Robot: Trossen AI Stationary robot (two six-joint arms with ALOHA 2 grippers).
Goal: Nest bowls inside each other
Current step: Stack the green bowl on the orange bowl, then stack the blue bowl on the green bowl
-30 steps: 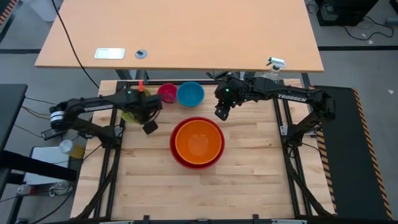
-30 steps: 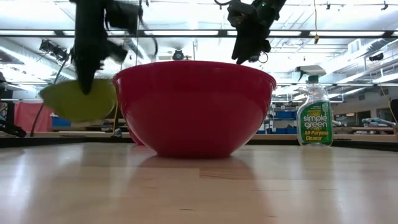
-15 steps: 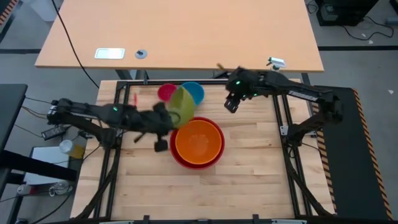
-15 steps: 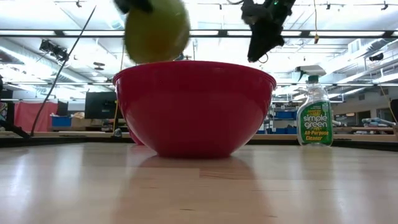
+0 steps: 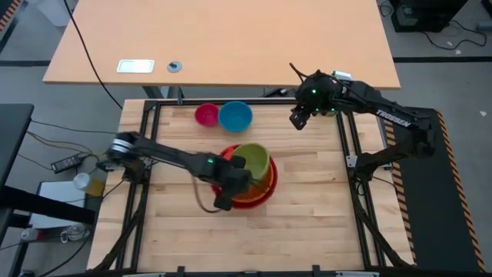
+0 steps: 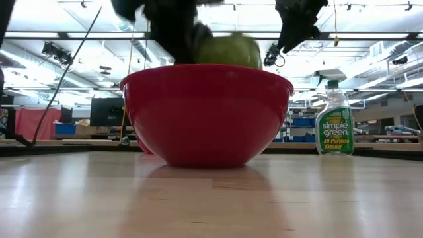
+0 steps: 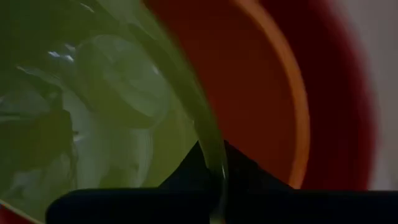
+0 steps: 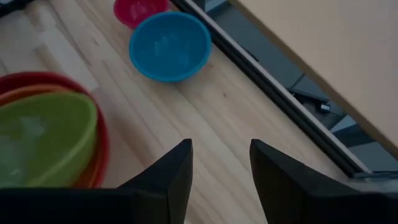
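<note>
High view, five bowls (image 5: 235,115), two arms

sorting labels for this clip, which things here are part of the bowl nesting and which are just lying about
Job: red bowl, orange bowl, yellow-green bowl gripped by left gripper, blue bowl, pink bowl.
Lying about: spray bottle, mounting plate on the far table.

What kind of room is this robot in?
Probably a robotics lab or workshop. Behind the wooden table is a big open room with long ceiling lights and monitors. A cleaner spray bottle stands on the table.
</note>
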